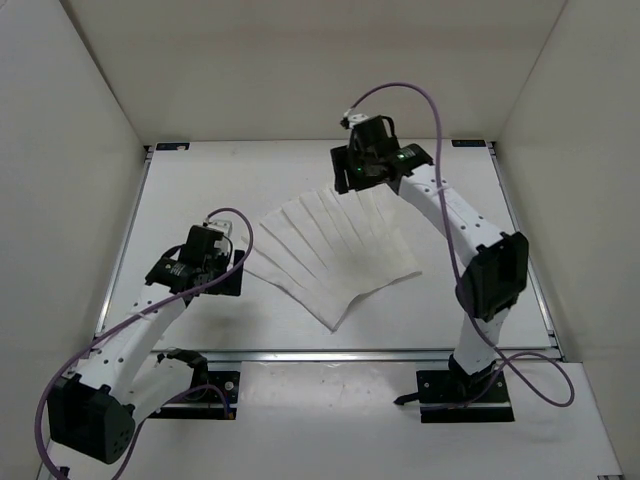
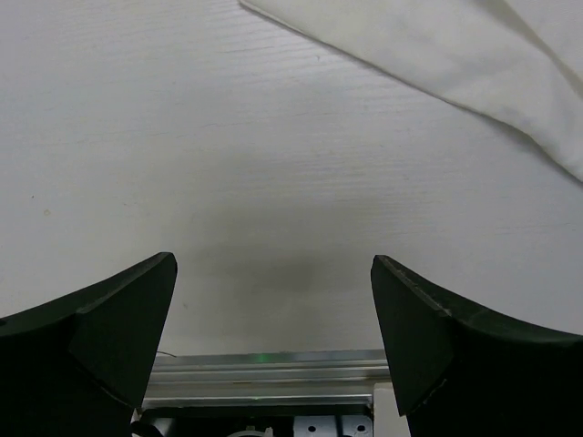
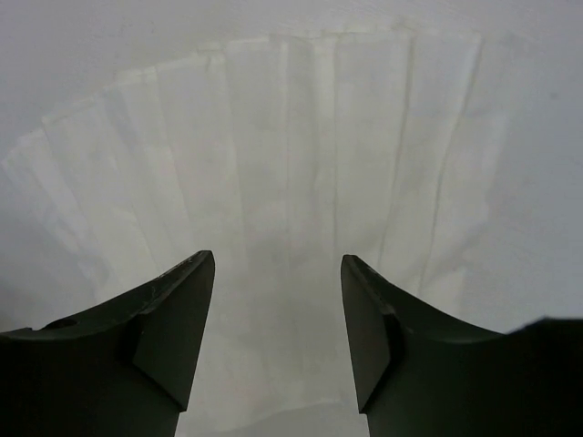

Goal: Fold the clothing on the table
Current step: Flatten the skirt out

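The clothing [image 1: 335, 250] is a thin white piece with parallel crease lines, lying fanned out flat on the middle of the table [image 1: 190, 190]. My right gripper [image 1: 358, 182] hovers over its far edge. In the right wrist view this gripper [image 3: 277, 259] stands open above the creased clothing [image 3: 301, 164], with nothing pinched between its fingers. My left gripper [image 1: 232, 268] is low beside the cloth's left corner. Seen from the left wrist, it [image 2: 271, 264] is wide open over bare table, and the clothing [image 2: 455, 55] lies apart at the upper right.
Thin metal rails edge the table, the near one [image 1: 330, 353] in front of both arm bases. White enclosure walls [image 1: 60, 150] rise on the left, right and back. The right arm's cable [image 1: 440, 120] loops above the far right of the table.
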